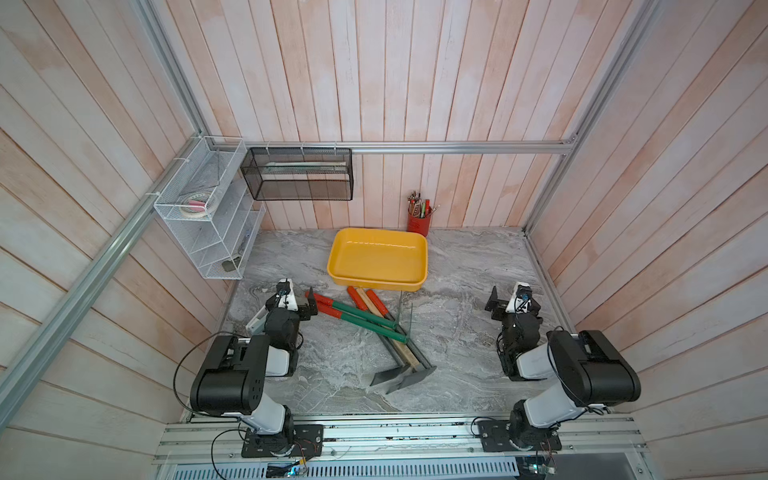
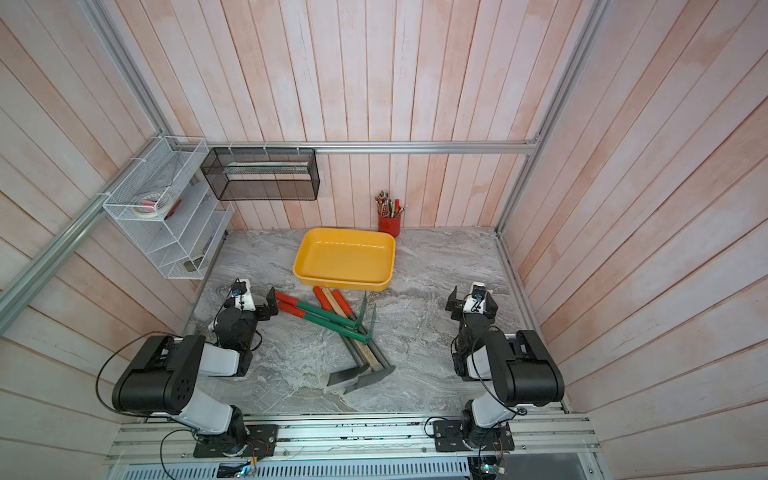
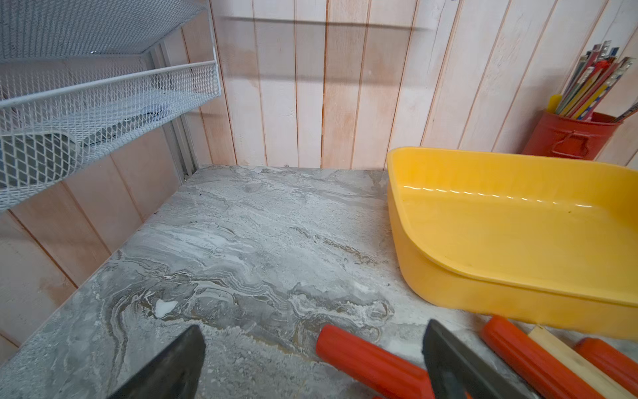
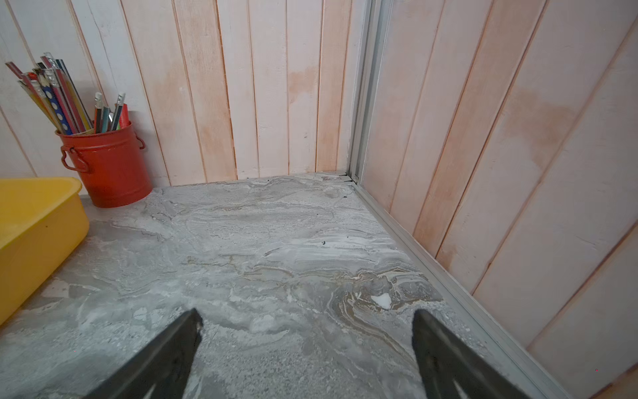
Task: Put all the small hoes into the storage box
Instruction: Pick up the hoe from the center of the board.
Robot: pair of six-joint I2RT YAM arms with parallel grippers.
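- In the tool pile at the middle of the table (image 1: 457,270), just in front of the storage box (image 1: 376,283): small hoe (image 1: 384,377), taken to be one of the flat grey-bladed tools; could not tell which. Not yet in the box, touched by neither gripper.
- Lay with its shaft seemingly crossed under the green-shafted tools (image 1: 365,322); judged likely to snag or drag them along unless lifted clear.
- Left gripper (image 3: 310,362): jaws spread wide, nothing clasped, held above the table beside the red grip (image 3: 366,359) of one of the green-shafted tools, not a hoe. Judged at risk of closing on the wrong tool.
- Right gripper (image 4: 307,345): jaws spread wide, empty, above bare table, well apart from the pile.
- Orange grips (image 1: 355,296) close against the box's front wall; could shove the box if nudged. Long handle judged liable to ride up on the rim.
- Storage box: empty.
- Red can (image 1: 417,224), just behind the box: packed with pencils (image 1: 420,205).
- Black mesh basket (image 1: 299,178) on the back wall: something long and pale inside, too small to name.
- White wire rack (image 1: 216,245): tape roll (image 1: 195,206) on an upper shelf, a small dark item on the lowest.
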